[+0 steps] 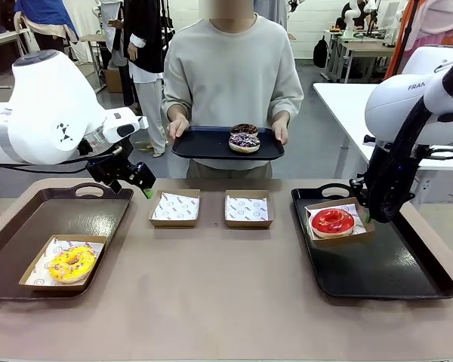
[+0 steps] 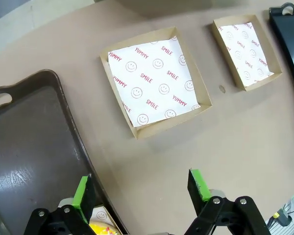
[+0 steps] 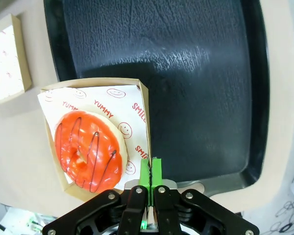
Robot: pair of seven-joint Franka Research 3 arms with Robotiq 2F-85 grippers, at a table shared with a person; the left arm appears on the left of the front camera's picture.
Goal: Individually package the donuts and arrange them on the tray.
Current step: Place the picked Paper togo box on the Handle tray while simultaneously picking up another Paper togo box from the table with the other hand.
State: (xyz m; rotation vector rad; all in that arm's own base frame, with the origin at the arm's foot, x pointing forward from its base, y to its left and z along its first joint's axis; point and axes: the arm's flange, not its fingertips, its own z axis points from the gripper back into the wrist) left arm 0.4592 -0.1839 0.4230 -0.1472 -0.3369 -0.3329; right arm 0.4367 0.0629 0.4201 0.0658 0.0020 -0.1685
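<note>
Across table, three trays: left tray (image 1: 30, 219), right tray (image 1: 408, 279), person's tray (image 1: 200, 147) held far middle. Mid-table, empty left box (image 1: 175, 209) and right box (image 1: 248, 209). Boxed: yellow donut (image 1: 72, 263) near left, red donut (image 1: 333, 221) right. Unboxed pair (image 1: 244, 141) on person's tray. Right gripper (image 3: 151, 169) pinched on wall of red donut's box (image 3: 143, 112). Left gripper (image 2: 142, 188) wide, empty, just left of left box, nearer arm.

Tan table (image 1: 211, 302); brown tray (image 1: 60, 215) L, black tray (image 1: 385, 271) R; 2 paper-lined boxes (image 1: 175, 208) btwn, apart.
</note>
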